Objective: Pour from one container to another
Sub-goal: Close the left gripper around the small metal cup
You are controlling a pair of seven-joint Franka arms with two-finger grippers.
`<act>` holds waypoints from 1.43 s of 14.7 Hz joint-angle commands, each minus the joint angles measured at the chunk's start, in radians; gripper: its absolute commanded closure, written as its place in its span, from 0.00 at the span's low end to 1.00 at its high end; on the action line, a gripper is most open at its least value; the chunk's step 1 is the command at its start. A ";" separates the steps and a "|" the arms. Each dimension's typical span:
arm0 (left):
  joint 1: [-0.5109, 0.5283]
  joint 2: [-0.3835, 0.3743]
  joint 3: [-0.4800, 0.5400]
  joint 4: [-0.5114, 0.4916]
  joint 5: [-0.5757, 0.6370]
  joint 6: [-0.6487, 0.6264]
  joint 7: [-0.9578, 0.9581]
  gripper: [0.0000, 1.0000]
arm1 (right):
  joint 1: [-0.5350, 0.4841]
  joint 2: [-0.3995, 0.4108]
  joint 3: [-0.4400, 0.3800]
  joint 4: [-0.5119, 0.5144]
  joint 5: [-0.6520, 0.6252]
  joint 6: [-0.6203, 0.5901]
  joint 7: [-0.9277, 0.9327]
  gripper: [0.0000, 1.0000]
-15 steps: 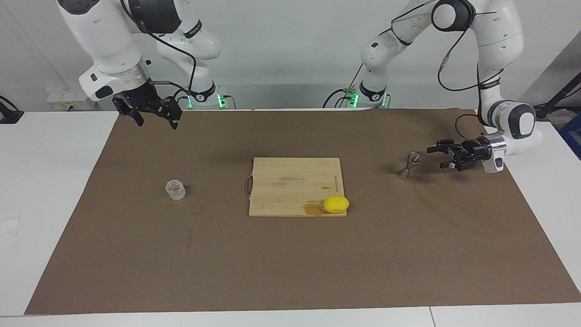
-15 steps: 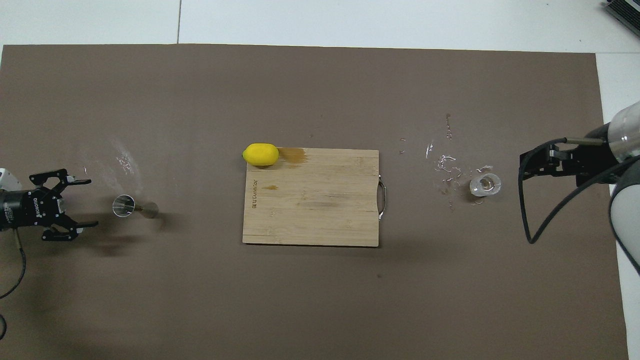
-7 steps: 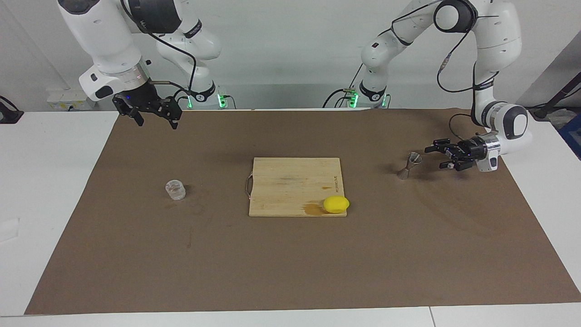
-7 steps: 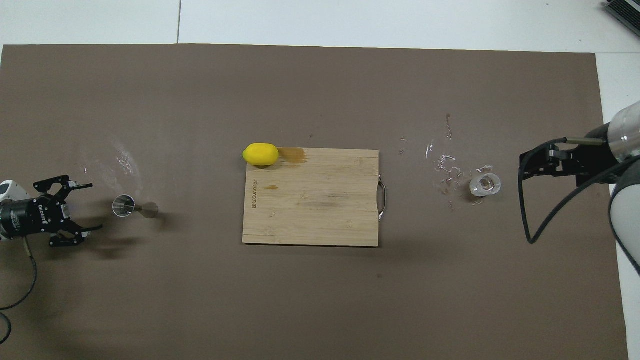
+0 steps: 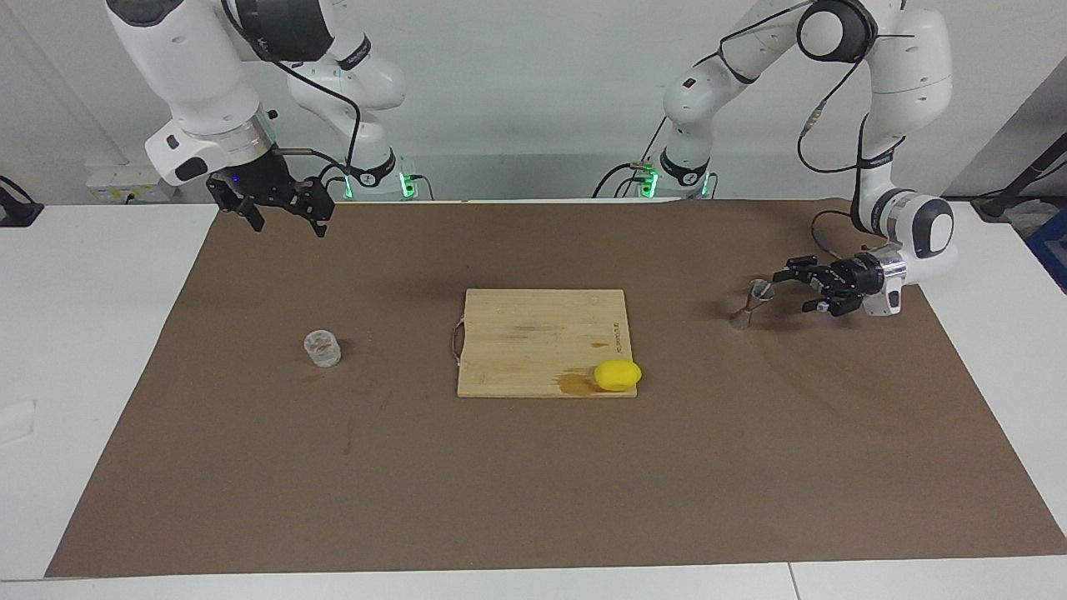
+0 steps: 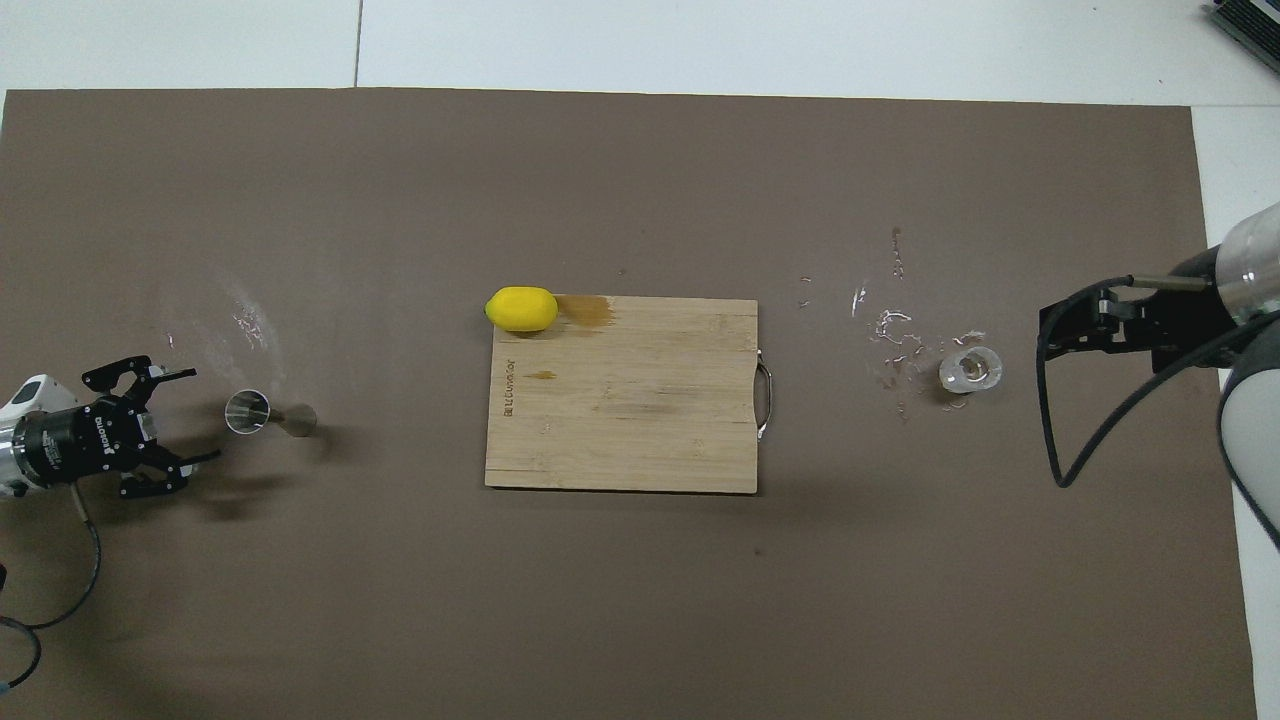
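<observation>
The metal jigger [image 5: 750,304] stands on the brown mat toward the left arm's end of the table; it also shows in the overhead view [image 6: 262,414]. My left gripper [image 5: 792,289] is open, lies level just above the mat and points at the jigger, a short gap from it; it also shows in the overhead view [image 6: 200,416]. The clear glass cup [image 5: 322,348] stands on the mat toward the right arm's end, also in the overhead view [image 6: 970,370]. My right gripper [image 5: 289,225] waits open, raised over the mat's edge by the robots, apart from the cup.
A wooden cutting board [image 5: 533,337] lies mid-table with a yellow lemon [image 5: 618,375] at the corner farthest from the robots, beside a wet stain. Spilled droplets [image 6: 890,335] lie on the brown mat [image 6: 640,600] beside the glass cup.
My left gripper has moved toward the jigger, staying open, and the arm's wrist has come lower and closer in. The right arm, cup and jigger have not moved.
</observation>
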State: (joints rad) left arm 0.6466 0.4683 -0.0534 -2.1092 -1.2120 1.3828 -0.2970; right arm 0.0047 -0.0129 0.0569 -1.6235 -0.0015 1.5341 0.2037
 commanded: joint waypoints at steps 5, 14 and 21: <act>-0.045 -0.014 0.018 -0.028 -0.027 0.035 -0.010 0.00 | -0.015 -0.009 0.006 -0.004 0.026 0.000 -0.017 0.00; -0.131 -0.011 0.021 -0.035 -0.054 0.061 -0.013 0.00 | -0.015 -0.009 0.006 -0.004 0.026 0.000 -0.017 0.00; -0.133 -0.016 0.027 -0.028 -0.053 0.045 -0.105 0.00 | -0.015 -0.009 0.006 -0.004 0.026 0.000 -0.015 0.00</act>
State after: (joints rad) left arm 0.5297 0.4683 -0.0424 -2.1253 -1.2432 1.4277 -0.3592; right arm 0.0047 -0.0129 0.0569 -1.6235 -0.0015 1.5341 0.2037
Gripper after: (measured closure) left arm 0.000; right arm 0.000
